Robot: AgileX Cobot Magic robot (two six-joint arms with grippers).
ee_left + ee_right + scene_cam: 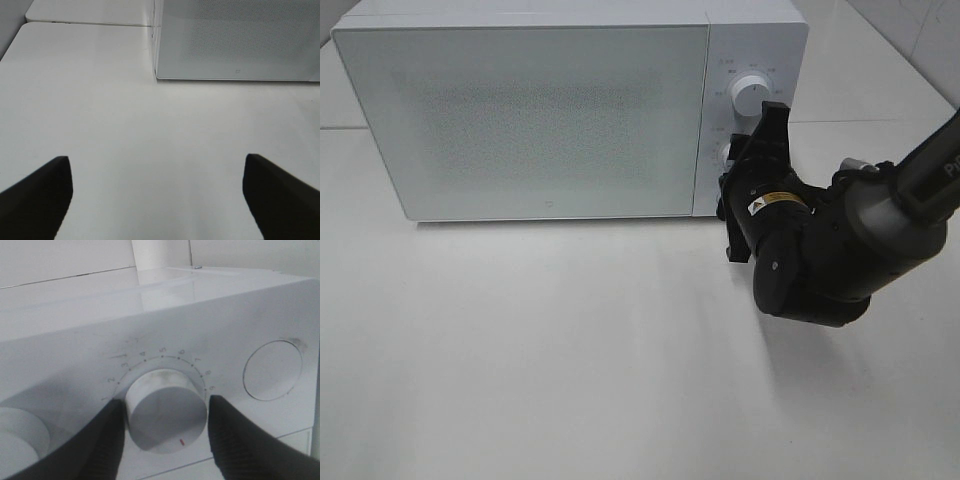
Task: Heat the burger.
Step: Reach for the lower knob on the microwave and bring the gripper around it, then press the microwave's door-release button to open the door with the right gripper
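Observation:
The burger is out of view. A white microwave (520, 110) stands at the back of the table with its door shut. My right gripper (745, 155) is at its control panel, open, with its fingers on either side of the lower dial (165, 412). They stand very close to the dial's rim. The dial's red mark points away from the printed numbers. My left gripper (157, 165) is open over the bare table, short of the microwave's front corner (156, 75), and holds nothing.
An upper dial (748, 95) sits above the one being straddled, and a round button (272, 370) lies on the dial's other side. The white table (570, 350) stretches in front of the microwave. The right arm's dark body (820, 260) hangs over the right side.

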